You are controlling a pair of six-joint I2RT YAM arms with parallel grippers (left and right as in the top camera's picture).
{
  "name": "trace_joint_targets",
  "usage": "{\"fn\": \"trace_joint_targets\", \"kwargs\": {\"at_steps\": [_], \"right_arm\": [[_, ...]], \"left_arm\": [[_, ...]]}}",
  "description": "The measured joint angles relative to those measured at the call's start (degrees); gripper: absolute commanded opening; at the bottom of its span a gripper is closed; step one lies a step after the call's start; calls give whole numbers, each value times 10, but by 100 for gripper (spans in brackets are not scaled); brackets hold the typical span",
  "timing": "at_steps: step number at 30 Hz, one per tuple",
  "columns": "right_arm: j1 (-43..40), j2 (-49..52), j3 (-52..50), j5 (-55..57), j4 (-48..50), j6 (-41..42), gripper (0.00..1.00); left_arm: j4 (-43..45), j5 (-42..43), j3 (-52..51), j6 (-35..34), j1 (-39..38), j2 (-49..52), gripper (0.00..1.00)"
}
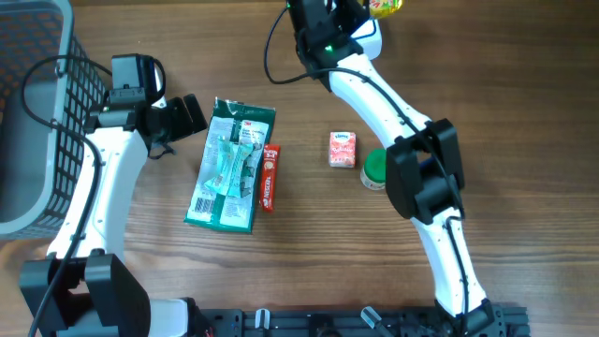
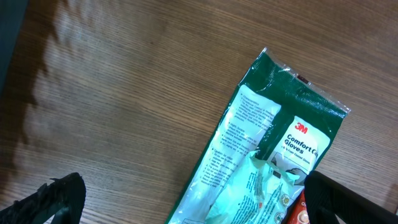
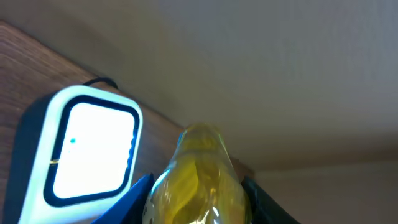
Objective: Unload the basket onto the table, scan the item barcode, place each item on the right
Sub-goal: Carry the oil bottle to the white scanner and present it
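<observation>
A yellow item in clear wrap (image 3: 196, 180) sits between the blue-padded fingers (image 3: 134, 199) of my right gripper (image 3: 196, 202), which is shut on it. Just left of it stands a scanner (image 3: 93, 152) with a bright white face in a blue rim. From overhead, the item (image 1: 385, 7) and the right gripper (image 1: 367, 13) are at the far top edge of the table. My left gripper (image 1: 192, 114) is open, hovering by the top of a green glove packet (image 1: 229, 164). Its black fingers (image 2: 59, 199) hang just left of that packet (image 2: 261, 155) with nothing held.
A red bar (image 1: 270, 176) lies against the glove packet's right side. A small red and white carton (image 1: 343, 149) and a green-lidded jar (image 1: 374, 169) sit mid-table under the right arm. A grey wire basket (image 1: 28, 112) stands at the left edge.
</observation>
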Motion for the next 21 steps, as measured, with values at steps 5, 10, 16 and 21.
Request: {"fn": "trace_joint_targets", "kwargs": {"at_steps": [5,10,16,21], "right_arm": [[24,12,0,-5,23,-19,15],[25,39,0,-5,52,-44,15],[25,63,0,7,98,-104,15],[24,65,-1,12,130,-139,16]], "left_arm": [[0,0,0,0,0,0,100],[0,0,0,0,0,0,100],[0,0,0,0,0,0,100],[0,0,0,0,0,0,100]]}}
